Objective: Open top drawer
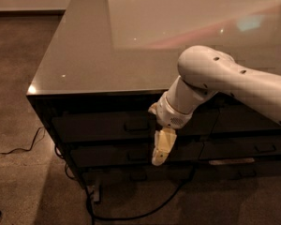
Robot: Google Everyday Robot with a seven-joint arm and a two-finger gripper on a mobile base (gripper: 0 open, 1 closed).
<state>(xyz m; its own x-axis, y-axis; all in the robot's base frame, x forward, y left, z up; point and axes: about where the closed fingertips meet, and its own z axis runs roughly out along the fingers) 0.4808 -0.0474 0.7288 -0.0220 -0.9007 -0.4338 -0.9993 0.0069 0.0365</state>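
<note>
You had the gripper [160,150] hanging tip-down in front of the cabinet [98,50], on the end of the white arm [225,81] that reached in from the right. It sat just right of the handle [136,125] of the top drawer [93,126] and lower than it, with its pale tip over the dark front of the second drawer [103,156]. Whether it was open or closed could not be told from this angle, nor could you see whether it touched either front. Nothing showed in its grasp.

The top drawer lay directly under the glossy top, in the left column. Its front sat flush with the fronts around it, so it was shut. Its handle was a slim loop at the centre of the front, and the wrist housing [173,114] covered part of that front right of the handle.

To the right you had the other column of drawers [246,121], partly behind the arm. A black cable [131,215] curved across the floor [18,78] below the cabinet.
</note>
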